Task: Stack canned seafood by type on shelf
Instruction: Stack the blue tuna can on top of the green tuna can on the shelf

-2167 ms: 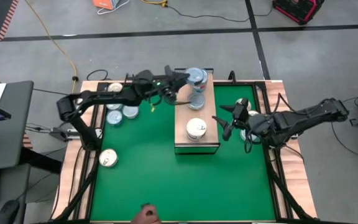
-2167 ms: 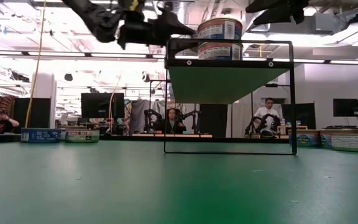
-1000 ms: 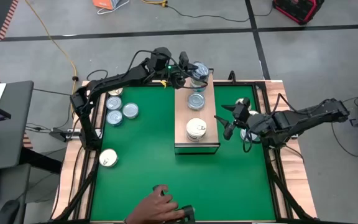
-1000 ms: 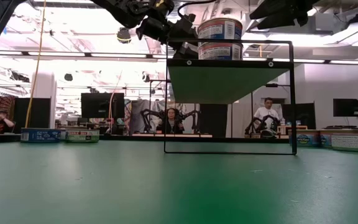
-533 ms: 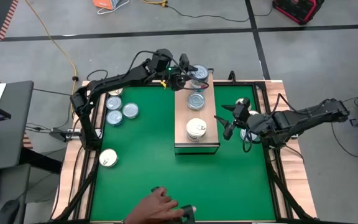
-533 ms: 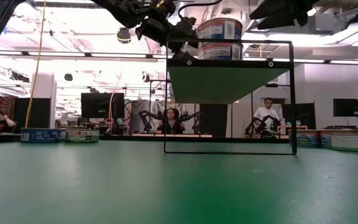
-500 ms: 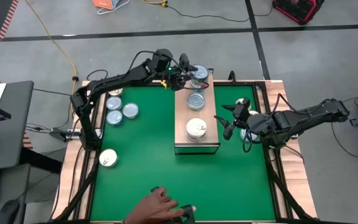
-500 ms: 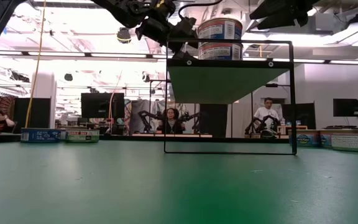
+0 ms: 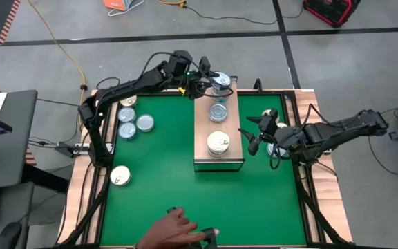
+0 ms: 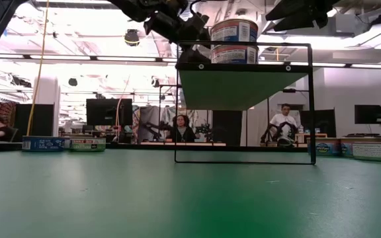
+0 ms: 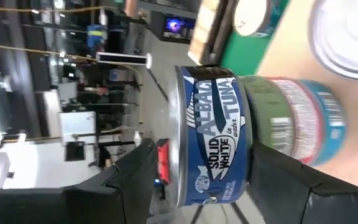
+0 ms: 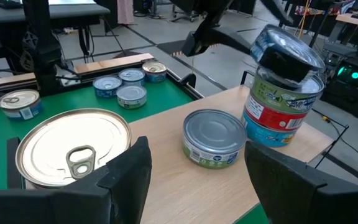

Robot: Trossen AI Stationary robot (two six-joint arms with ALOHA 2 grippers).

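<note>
Left tool [image 11: 191,180] part open around blue tuna tin [image 11: 211,134] atop stack on shelf [image 9: 200,128]; off-centre release likely topples it. Right tool [image 9: 251,135] apart, idle.

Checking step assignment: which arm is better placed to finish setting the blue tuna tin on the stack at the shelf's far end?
Left. The left gripper already straddles the blue round tuna tin atop the stack on the light-wood shelf. The right gripper hovers open beside the shelf's near end.
</note>
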